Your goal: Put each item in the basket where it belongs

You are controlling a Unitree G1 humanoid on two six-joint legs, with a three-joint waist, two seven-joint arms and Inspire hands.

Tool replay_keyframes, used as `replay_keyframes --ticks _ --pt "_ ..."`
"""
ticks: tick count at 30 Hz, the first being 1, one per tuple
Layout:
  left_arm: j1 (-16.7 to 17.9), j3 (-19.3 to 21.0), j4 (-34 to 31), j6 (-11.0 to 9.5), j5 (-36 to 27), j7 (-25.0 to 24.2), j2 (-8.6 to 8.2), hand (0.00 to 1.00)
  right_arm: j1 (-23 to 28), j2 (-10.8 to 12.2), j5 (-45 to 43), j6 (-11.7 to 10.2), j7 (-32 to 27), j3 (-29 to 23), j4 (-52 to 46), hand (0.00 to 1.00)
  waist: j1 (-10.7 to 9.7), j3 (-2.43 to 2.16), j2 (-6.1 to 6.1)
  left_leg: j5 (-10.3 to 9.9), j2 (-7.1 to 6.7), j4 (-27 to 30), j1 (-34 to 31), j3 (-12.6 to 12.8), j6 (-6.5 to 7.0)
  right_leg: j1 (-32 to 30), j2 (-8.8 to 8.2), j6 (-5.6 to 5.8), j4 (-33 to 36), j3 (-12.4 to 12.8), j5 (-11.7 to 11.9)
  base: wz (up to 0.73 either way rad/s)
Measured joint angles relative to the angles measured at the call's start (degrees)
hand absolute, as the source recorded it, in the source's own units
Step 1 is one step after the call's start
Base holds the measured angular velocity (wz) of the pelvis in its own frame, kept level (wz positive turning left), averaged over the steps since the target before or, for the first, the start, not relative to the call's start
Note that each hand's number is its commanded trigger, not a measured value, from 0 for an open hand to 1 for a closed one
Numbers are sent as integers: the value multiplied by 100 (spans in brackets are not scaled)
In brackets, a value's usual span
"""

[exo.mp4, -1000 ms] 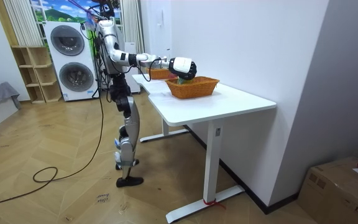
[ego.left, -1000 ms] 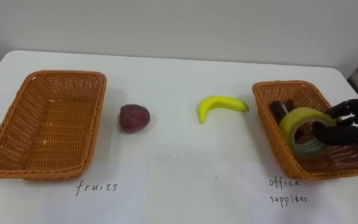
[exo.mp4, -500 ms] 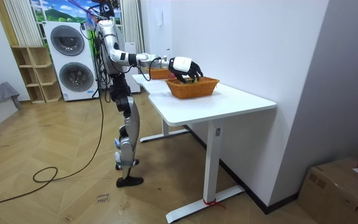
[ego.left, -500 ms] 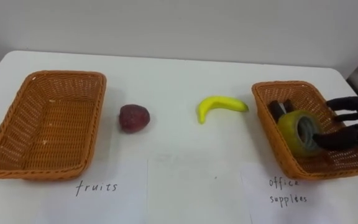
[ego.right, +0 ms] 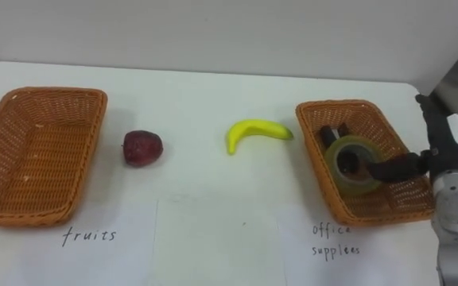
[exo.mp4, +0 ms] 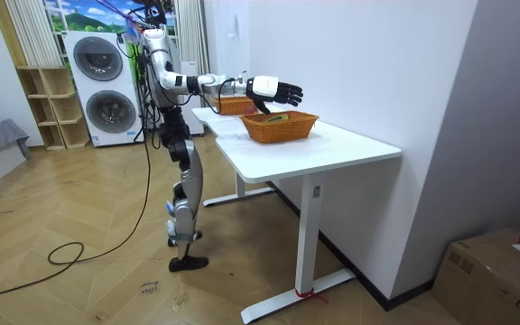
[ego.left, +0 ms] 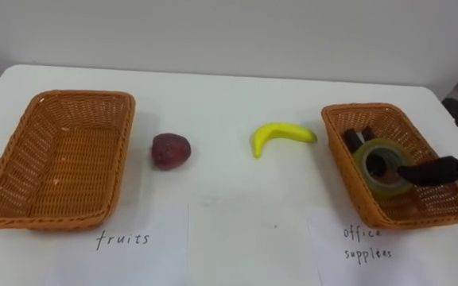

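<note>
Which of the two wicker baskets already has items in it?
The basket on the robot's right: it holds a tape roll and a dark item; the left basket holds nothing.

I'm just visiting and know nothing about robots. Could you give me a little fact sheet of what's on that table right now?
Left side: left brown woven wicker basket, nothing in it yet
Right side: right brown woven wicker basket, holding a yellowish clear tape roll and a small dark object
Loose on the white table: yellow banana and dark red round fruit, between the baskets
Right robot hand: open, above the right basket, one finger beside the tape roll
Left to sort: both fruits
</note>
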Motion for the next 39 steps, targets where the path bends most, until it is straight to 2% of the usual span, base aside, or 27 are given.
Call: replay_keyframes --ticks 3,10,13,19,22,27,39 --pt "-3 0 0 -2 3 -23 0 0 -2 0 -21 -1 0 0 -45 0 15 -17 -51 0 1 0 13 0 -1 21 1 0 -1 1 0 0" --pt "-25 -8 -54 -9 0 -23 3 0 -1 0 -15 -9 0 -1 -277 0 -1 14 -70 -1 3 -22 7 2 -1 21 2 0 -1 -5 0 0" --pt "-51 -4 -54 -9 -2 -19 5 0 -1 0 8 -9 0 -2 -399 0 -7 40 -55 -1 4 -21 5 29 -1 17 4 0 0 0 0 0" --pt "-91 -4 -46 -19 -18 -2 6 0 -11 0 146 -10 -9 -2 -479 0 14 41 -63 0 7 -18 13 57 -1 17 6 0 0 40 0 -1" --pt "-103 -16 -48 -93 -9 -1 5 0 -26 0 285 -10 -24 -1 -790 0 33 47 -53 -1 14 -22 25 95 -2 13 11 0 2 43 0 -5" --pt "-77 -5 -105 -160 27 3 5 0 -171 0 280 -178 -209 -2 -1199 0 47 68 -18 -2 19 -34 36 86 -3 32 16 -1 1 30 1 0" --pt "76 -3 -273 -153 20 3 7 0 -192 0 365 -196 -231 0 -1321 0 338 53 17 -22 42 -29 78 53 -21 82 30 -1 -2 -16 1 0"
